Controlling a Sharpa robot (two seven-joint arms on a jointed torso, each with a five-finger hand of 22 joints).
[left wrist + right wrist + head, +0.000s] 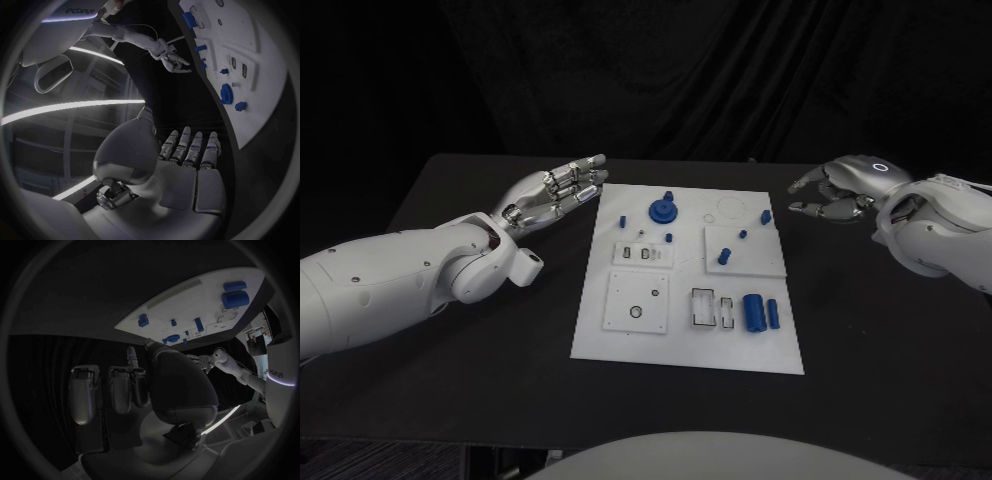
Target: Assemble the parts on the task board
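The left hand hovers over the black table with its fingers extended, slightly apart and holding nothing; its fingertips point toward the far left corner of the task board, just beside that corner but not touching it. In the left wrist view the same hand shows an open palm with straight fingers, the board lying beyond them. The board is a white plate between the two hands. Nearest the left hand's fingertips stands a small blue peg, and beyond it a round blue part with a knob on top. Further toward the right hand, two small blue pegs stand on a raised white square. At the near end of the board, well apart from both hands, a blue cylinder and a slimmer blue bar lie side by side next to rectangular recesses. Another small blue peg stands near the far right edge, closest to the right hand. The right hand is held just beyond that far right corner, apart from the board, with its fingers curled inward and nothing between them. In the right wrist view that hand shows bent fingers closed on nothing, the board beyond them.
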